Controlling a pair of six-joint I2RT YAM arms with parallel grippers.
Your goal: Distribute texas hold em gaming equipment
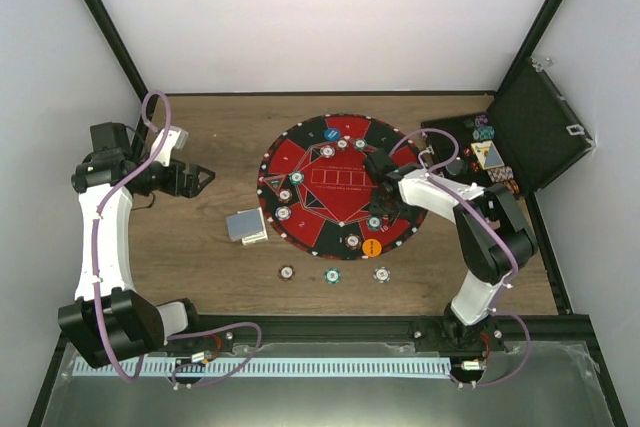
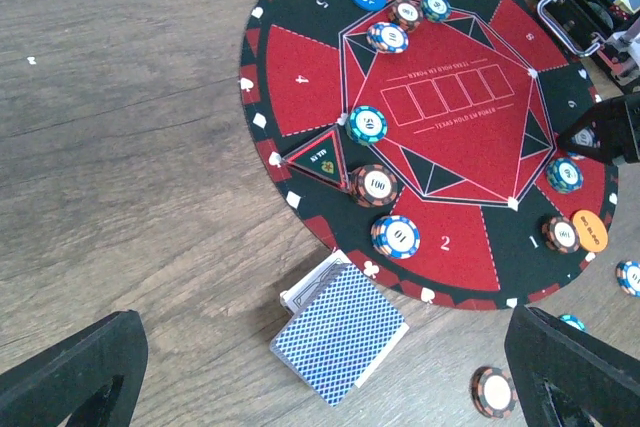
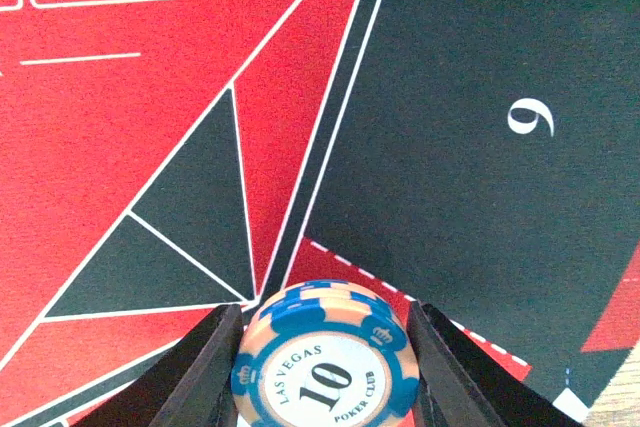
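On the poker mat (image 2: 470,162), we see several chips (image 2: 367,125) placed, our right gripper (image 3: 322,332) pinching a blue 10 chip (image 3: 325,377), left gripper (image 1: 198,179) wide open, card deck (image 2: 340,332) undealt beside it.

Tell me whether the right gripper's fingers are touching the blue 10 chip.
Touching. In the right wrist view the fingers of the right gripper sit flush against both sides of the blue 10 chip, with no gap.

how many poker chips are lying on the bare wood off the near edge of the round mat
3, in a row: red chip at left, teal chip in the middle, blue chip at right. The right arm could hide more.
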